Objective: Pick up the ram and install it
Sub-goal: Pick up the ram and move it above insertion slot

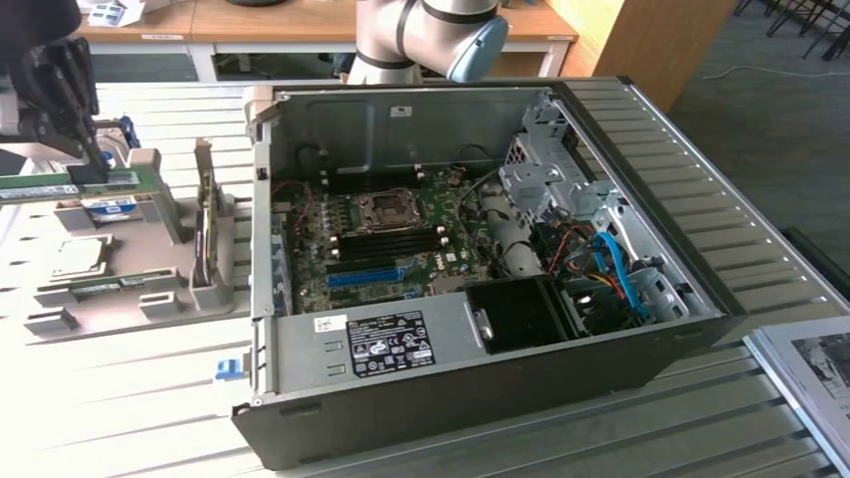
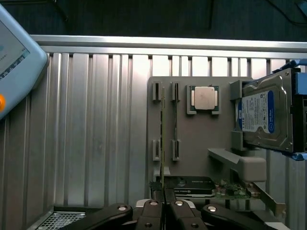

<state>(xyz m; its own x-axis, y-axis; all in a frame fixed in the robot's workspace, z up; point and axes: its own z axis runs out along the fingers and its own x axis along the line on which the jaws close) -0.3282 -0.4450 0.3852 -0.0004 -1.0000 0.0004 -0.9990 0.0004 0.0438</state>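
Exterior view, gripper: you see the gripper [image 1: 96,167] at this view's left, above the grey tray [image 1: 133,299], its fingers pinched together on the ram.
Exterior view, ram: the ram [image 1: 54,186] lies roughly level in the grip, well apart from the open computer case [image 1: 465,388].
Exterior view, target: the motherboard [image 1: 385,229] lies exposed inside the case, with its dark memory slots [image 1: 385,242] near the middle.
Wrist view, gripper: the gripper [image 2: 164,203] is clamped on the stick between its middle and one end.
Wrist view, ram: the ram [image 2: 163,134] shows edge-on as a thin line over the tray [image 2: 192,143]. It seems clear of the slotted posts, though this angle leaves you unsure.
Wrist view, neighbours: the CPU chip [image 2: 205,98] and the hard drive [image 2: 261,115] sit on the tray, apart from the stick.
Risk, grip: you hold a long board off its middle, so a bump could swing it in the fingers.
Risk, path: a low or tilted carry could catch a tray post or the case wall.
Risk, seating: a skewed stick would jam in the slot.
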